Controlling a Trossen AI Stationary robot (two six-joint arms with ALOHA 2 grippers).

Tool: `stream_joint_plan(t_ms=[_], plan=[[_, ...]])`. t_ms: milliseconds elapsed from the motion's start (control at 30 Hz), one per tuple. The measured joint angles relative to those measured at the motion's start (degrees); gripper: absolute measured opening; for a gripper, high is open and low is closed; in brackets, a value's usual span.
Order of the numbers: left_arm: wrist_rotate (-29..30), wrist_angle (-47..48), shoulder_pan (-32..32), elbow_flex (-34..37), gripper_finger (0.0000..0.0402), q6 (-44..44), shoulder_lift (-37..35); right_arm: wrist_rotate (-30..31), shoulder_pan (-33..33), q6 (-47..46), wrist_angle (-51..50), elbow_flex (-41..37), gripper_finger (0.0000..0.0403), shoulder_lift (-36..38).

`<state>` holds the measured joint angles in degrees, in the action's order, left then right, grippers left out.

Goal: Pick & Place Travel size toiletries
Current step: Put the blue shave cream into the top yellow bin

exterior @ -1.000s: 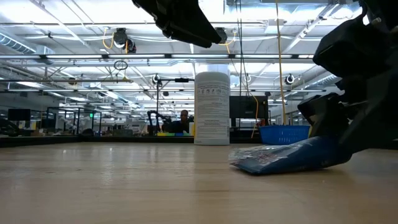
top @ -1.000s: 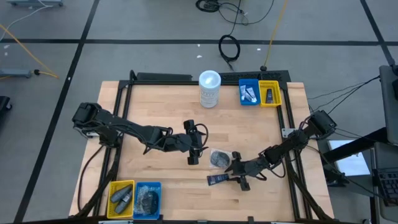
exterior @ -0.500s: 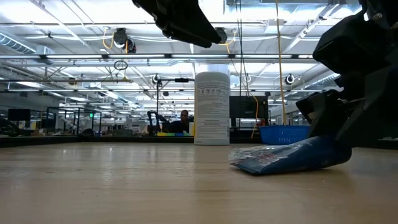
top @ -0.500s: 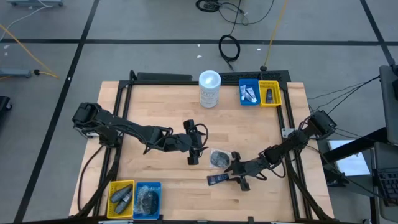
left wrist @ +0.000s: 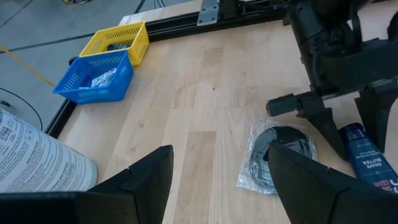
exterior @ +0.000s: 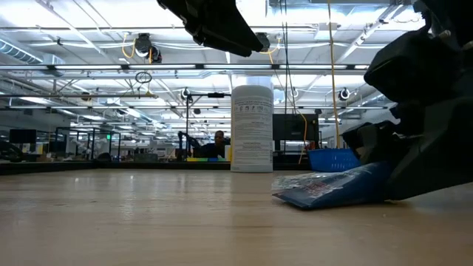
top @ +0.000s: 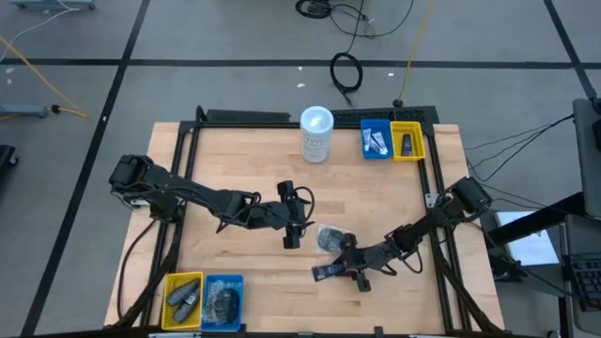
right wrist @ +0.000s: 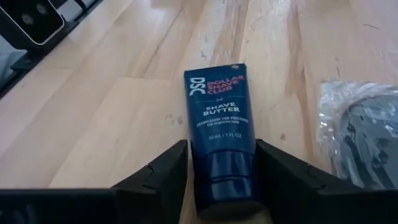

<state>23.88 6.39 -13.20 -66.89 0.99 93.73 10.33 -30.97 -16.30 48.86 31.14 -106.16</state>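
Note:
A flat navy sachet [top: 328, 271] printed "shave butter" lies on the wood near the table's near edge. It is also seen in the right wrist view [right wrist: 219, 134] and the low view [exterior: 332, 187]. A round dark clear-wrapped bundle [top: 330, 238] rests just beyond it, toward the far edge. My right gripper [top: 351, 264] sits low at the sachet's right end, open, with a finger on either side of the cap end [right wrist: 225, 186]. My left gripper [top: 291, 233] hovers open above the table, left of the bundle [left wrist: 278, 155]. My right gripper comes in slanting down from the table's right, along the sachet. Its fingers [right wrist: 163, 177] stand close against both sides of the cap end [right wrist: 227, 177]. I cannot tell whether they touch it. The sachet lies flat on the table.
A tall white canister [top: 316, 133] stands at the far edge. A blue bin [top: 365, 150] and a yellow bin [top: 420, 141] sit beside it on the right. A yellow bin [top: 170, 282] and a blue bin [top: 238, 284] holding items sit at the near left corner.
My right gripper has moved toward the table's left, farther along the sachet's cap end, and its arm has swung leftward with it. The sachet and the bundle have stayed where they were.

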Motion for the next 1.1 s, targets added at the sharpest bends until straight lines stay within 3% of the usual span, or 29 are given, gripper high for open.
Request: stream_joint_plan(t_ms=[267, 533, 667, 1100], plan=[[0.0, 0.0, 0.0, 0.0, 0.0255, 0.0, 0.0, 0.4, 0.0, 0.5, -2.2, 0.6, 0.0119, -0.2], [0.0, 0.0, 0.0, 0.0, 0.0255, 0.0, 0.0, -1.9, 0.1, 0.7, -3.5, 0.6, 0.0118, 1.8], [0.0, 0.0, 0.0, 0.0, 0.0255, 0.0, 0.0, -1.8, 0.0, 0.7, -10.6, 0.5, 0.0118, 8.2], [0.0, 0.0, 0.0, 0.0, 0.0255, 0.0, 0.0, 16.3, 4.3, 3.5, -39.2, 0.6, 0.0118, 36.5]])
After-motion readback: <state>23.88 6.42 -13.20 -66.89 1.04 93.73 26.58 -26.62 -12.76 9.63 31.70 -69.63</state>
